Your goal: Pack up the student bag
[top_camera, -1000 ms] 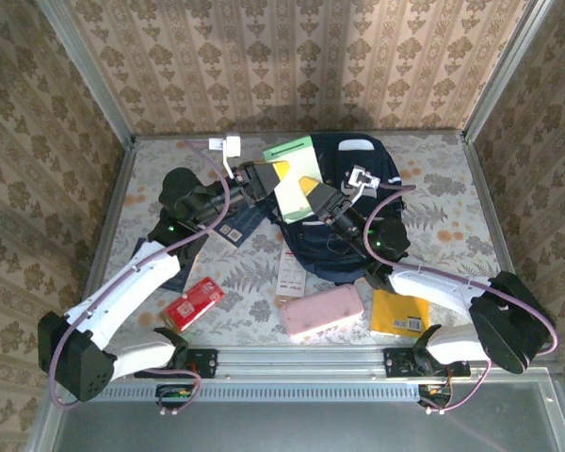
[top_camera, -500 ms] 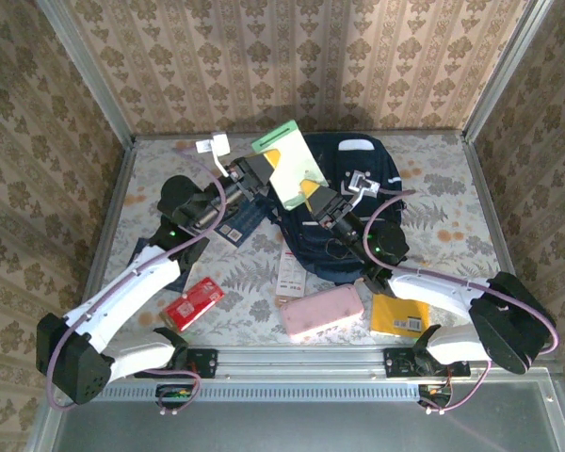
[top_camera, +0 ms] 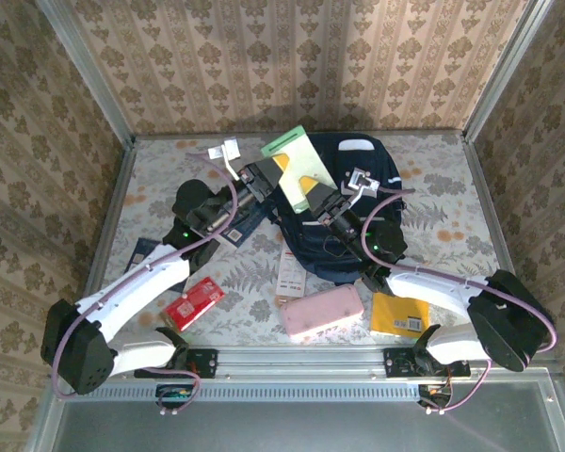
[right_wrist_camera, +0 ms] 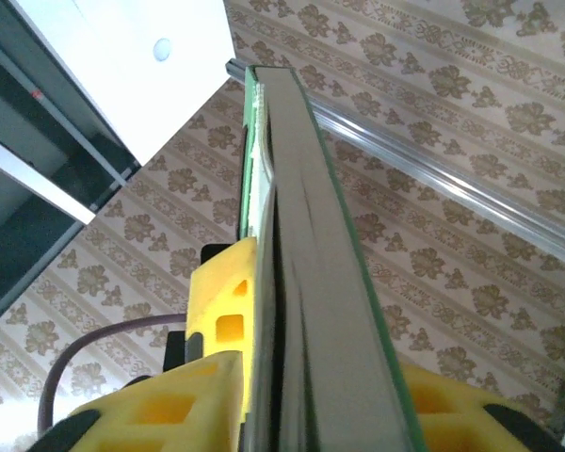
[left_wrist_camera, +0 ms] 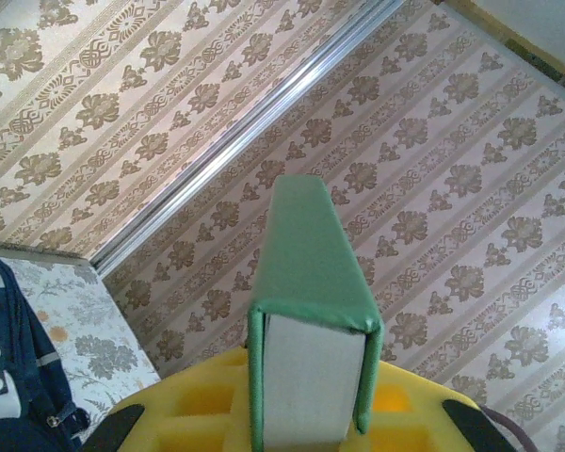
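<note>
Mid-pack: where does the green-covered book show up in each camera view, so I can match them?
Top external: the green-covered book is upper centre, tilted above the large dark navy fabric backpack.
Left wrist: centre, end-on, with its white page block facing the camera.
Right wrist: edge-on, running top to bottom through the centre.
Shared landmark: the floral wallpaper wall.

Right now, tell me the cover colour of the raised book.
The book has a green cover, clearest in the left wrist view.

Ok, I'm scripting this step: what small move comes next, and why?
Probably open the left end effector: it and the right end effector both clamp the green-covered book above the dark navy fabric backpack, so the right could lower it.
</note>
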`<state>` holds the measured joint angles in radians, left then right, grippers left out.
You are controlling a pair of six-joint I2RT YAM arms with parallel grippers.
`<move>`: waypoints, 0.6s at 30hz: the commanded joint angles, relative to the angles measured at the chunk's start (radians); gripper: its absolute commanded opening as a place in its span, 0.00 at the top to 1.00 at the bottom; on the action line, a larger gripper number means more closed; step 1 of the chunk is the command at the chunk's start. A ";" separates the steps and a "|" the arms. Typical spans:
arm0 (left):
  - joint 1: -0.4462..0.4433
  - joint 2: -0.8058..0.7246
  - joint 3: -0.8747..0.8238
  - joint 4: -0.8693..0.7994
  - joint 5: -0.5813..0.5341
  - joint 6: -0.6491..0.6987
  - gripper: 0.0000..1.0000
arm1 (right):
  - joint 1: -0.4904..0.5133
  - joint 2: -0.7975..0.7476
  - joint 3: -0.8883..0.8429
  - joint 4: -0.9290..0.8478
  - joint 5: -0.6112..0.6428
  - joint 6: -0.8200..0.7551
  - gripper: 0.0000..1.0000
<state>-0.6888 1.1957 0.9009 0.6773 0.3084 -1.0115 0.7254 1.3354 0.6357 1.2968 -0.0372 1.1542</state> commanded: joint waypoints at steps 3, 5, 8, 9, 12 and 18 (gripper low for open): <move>0.001 -0.024 0.005 -0.004 -0.022 0.026 0.95 | -0.006 -0.012 0.025 0.035 0.002 -0.024 0.98; 0.004 -0.046 0.016 -0.104 -0.039 0.092 0.71 | -0.014 -0.041 0.006 -0.001 -0.002 -0.068 0.99; 0.024 -0.082 0.045 -0.277 -0.070 0.204 0.40 | -0.023 -0.149 -0.036 -0.198 0.062 -0.146 1.00; 0.032 -0.090 0.067 -0.350 -0.081 0.245 0.35 | -0.028 -0.199 -0.037 -0.304 0.084 -0.192 1.00; 0.046 -0.077 0.166 -0.578 -0.113 0.420 0.26 | -0.039 -0.363 0.034 -0.780 0.193 -0.370 1.00; 0.045 0.189 0.498 -1.040 -0.081 0.697 0.23 | -0.081 -0.509 0.160 -1.303 0.455 -0.592 1.00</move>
<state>-0.6456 1.2457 1.2579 -0.0265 0.2062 -0.5465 0.6819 0.8726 0.7128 0.3649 0.2310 0.7265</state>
